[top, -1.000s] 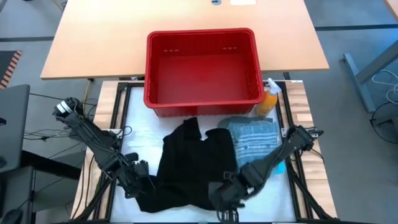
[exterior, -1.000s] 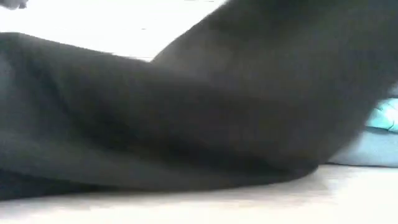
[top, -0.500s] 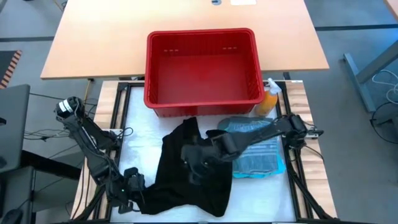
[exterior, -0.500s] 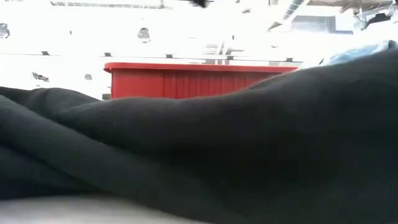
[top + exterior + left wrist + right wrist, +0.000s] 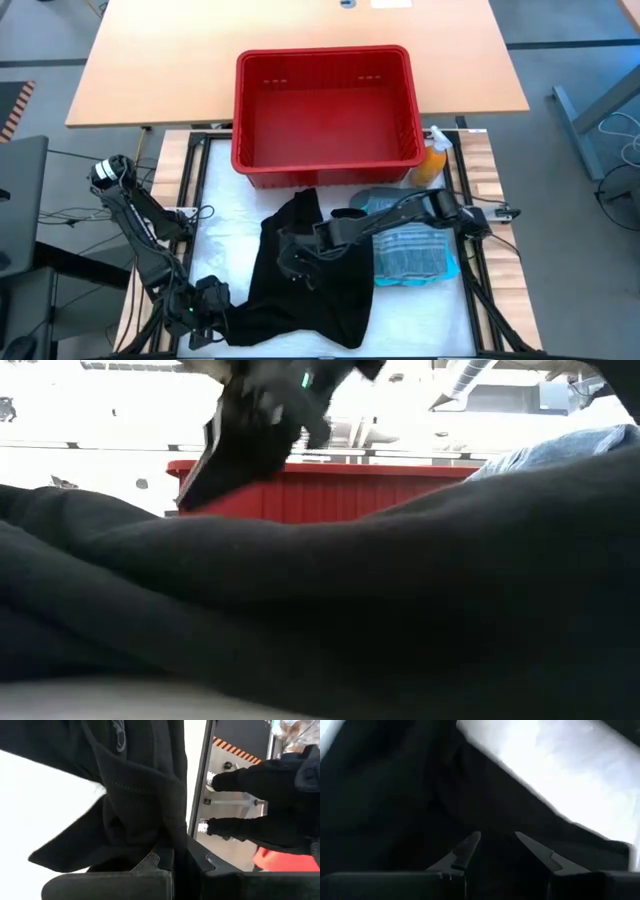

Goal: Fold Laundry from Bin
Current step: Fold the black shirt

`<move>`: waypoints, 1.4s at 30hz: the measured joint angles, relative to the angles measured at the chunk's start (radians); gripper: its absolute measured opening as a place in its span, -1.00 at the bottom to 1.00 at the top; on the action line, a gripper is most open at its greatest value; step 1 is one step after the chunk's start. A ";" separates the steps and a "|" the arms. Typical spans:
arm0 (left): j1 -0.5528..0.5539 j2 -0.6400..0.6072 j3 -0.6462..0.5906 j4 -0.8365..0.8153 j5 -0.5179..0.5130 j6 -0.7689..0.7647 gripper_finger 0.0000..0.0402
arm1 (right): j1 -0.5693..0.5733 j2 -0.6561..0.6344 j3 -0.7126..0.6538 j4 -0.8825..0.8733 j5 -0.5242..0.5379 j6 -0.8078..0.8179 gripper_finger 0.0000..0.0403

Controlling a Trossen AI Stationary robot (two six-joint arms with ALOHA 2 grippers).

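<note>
Your left gripper (image 5: 205, 312) pins the black garment (image 5: 310, 285) (anchoring its corner); right gripper (image 5: 296, 262), parted, hovers over its middle.

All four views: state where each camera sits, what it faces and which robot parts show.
High: overhead, straight down; both arms, red bin, black garment.
Low: table height, across the black garment toward the bin; right gripper above.
Left wrist: left gripper pinching garment.
Right wrist: right gripper open over it.
All share the garment.
</note>
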 joint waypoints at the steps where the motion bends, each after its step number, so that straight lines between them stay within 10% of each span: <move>1: 0.000 0.000 0.000 0.001 0.001 -0.012 -1.00 | -0.004 0.021 0.000 0.010 0.001 -0.020 -0.30; 15: 0.001 0.000 0.000 -0.007 -0.024 -0.092 -1.00 | 0.013 0.073 0.000 0.102 0.152 -0.383 -0.30; 34: 0.002 0.000 0.000 -0.007 -0.044 -0.069 -1.00 | -0.010 0.126 -0.003 0.065 0.107 -0.321 -0.31; 42: 0.002 0.000 0.000 0.000 -0.037 -0.016 -1.00 | 0.022 0.092 0.038 -0.010 0.141 -0.216 -0.85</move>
